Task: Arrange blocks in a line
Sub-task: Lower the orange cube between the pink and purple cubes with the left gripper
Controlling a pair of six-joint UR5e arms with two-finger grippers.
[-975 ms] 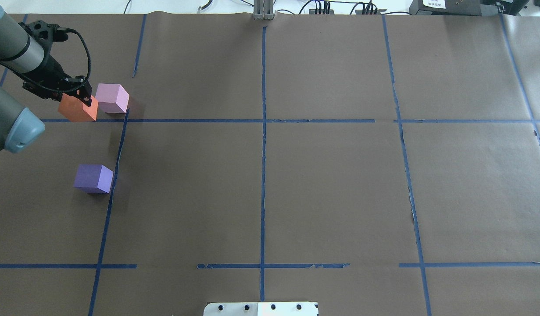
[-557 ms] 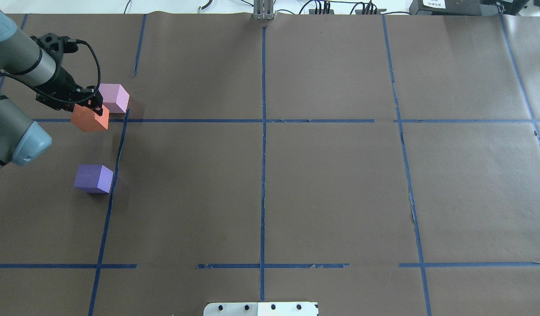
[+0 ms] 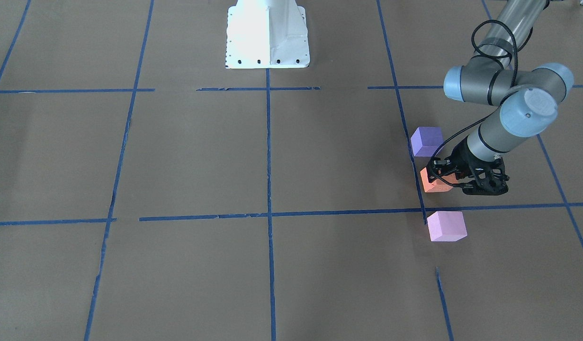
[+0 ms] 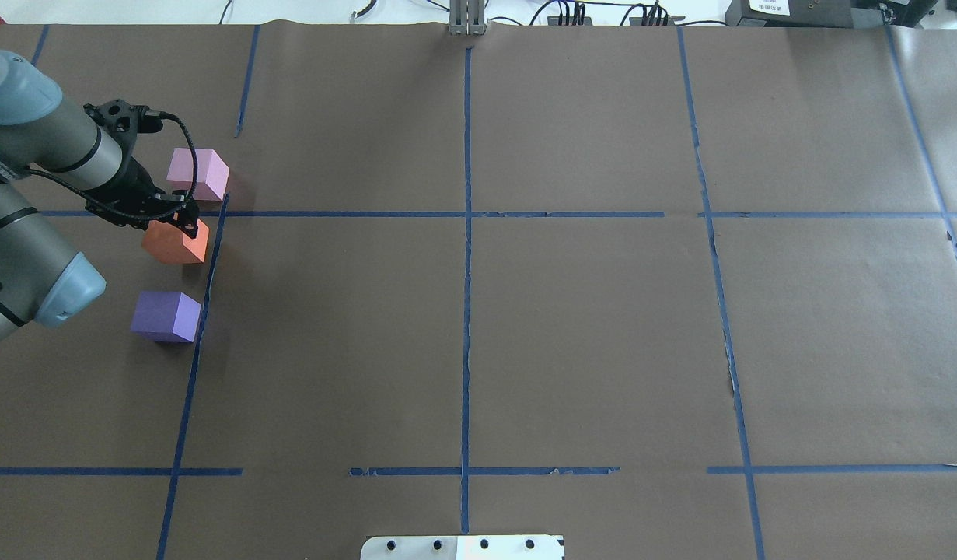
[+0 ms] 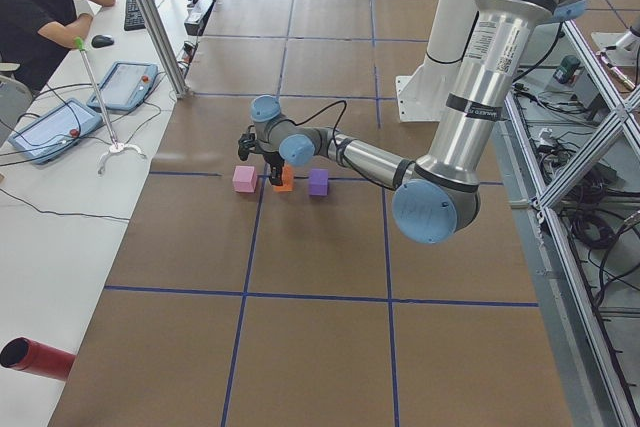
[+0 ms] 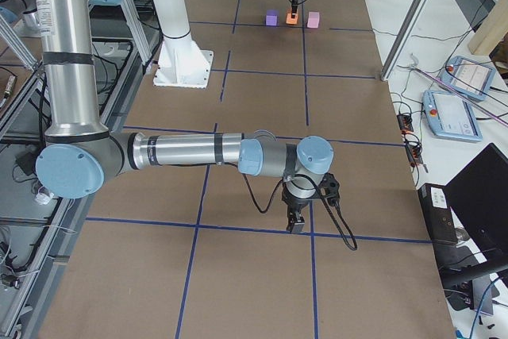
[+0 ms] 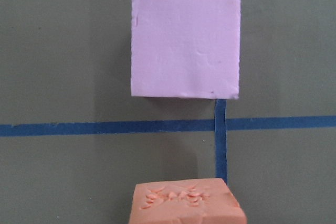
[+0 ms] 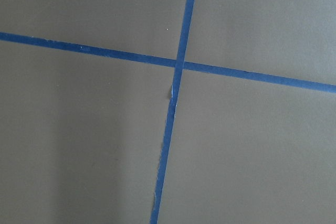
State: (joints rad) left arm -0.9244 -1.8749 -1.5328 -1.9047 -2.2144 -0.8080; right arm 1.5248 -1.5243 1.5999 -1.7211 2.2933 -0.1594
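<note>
Left gripper (image 4: 185,223) is clamped on the orange block (image 4: 173,244), between the pink block (image 4: 198,173) and purple block (image 4: 165,315) near the table's left edge; I judge only release remains. Right gripper (image 6: 295,220): I cannot tell

From overhead, the black left hand (image 4: 184,221), clamped on the orange block (image 4: 175,246), covered that block's far upper edge, and the left arm (image 4: 27,194) ran out of the picture at the left edge; the left wrist view cut the same block off at its bottom edge, leaving only a dented top strip. The right hand (image 6: 295,223) showed only in the right-side view, too small and dark to tell whether its fingers stood apart or together. There the purple block (image 6: 271,17) and pink block (image 6: 313,19) were mere specks at the far end of the tabletop (image 6: 262,93).
</note>
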